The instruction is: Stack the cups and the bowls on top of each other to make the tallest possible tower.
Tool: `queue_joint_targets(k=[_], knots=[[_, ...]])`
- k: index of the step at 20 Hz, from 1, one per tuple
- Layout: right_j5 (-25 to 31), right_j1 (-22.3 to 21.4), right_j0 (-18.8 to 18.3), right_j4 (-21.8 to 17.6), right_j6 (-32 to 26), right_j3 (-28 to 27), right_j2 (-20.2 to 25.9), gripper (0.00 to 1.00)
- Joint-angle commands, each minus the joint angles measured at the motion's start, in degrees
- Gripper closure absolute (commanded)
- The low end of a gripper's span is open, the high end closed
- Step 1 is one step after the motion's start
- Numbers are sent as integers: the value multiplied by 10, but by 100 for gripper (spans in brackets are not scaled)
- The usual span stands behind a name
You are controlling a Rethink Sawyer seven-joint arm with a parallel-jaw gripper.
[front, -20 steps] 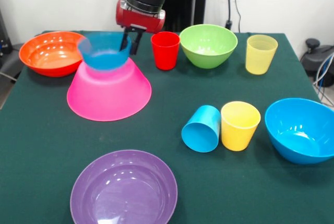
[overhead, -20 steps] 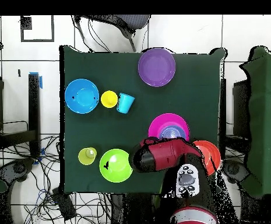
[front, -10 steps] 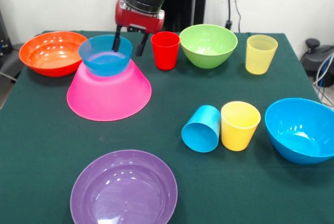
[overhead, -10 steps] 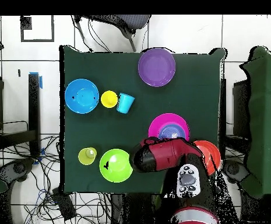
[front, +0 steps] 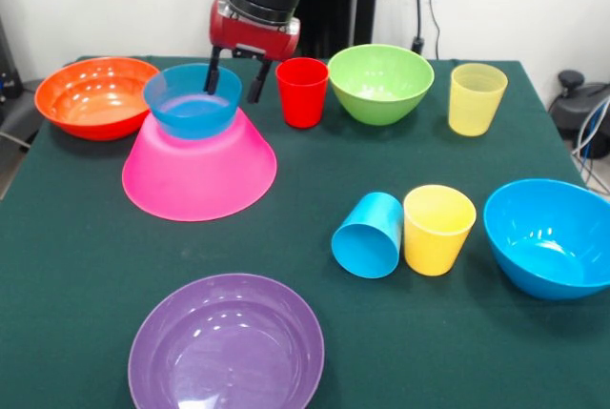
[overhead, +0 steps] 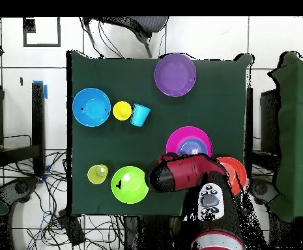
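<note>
Jaws spread, released since a second ago, straddling small blue bowl [front: 192, 99] rim, unmoved since

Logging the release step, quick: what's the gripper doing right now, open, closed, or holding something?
Gripper: open, holding nothing. Its fingers straddle the right rim of the small blue bowl, which sits on the upturned pink bowl.
</note>
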Motion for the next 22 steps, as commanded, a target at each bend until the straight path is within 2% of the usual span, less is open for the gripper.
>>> queue_joint_targets(k=[1,10,13,22], knots=[[41,22,-21,9,-13,-24,69,0],[68,-15,-63,29,-39,-8,119,0],[95,-26,-72,41,-49,-14,135,0],[84,-44,-90,37,-40,6,156,0]])
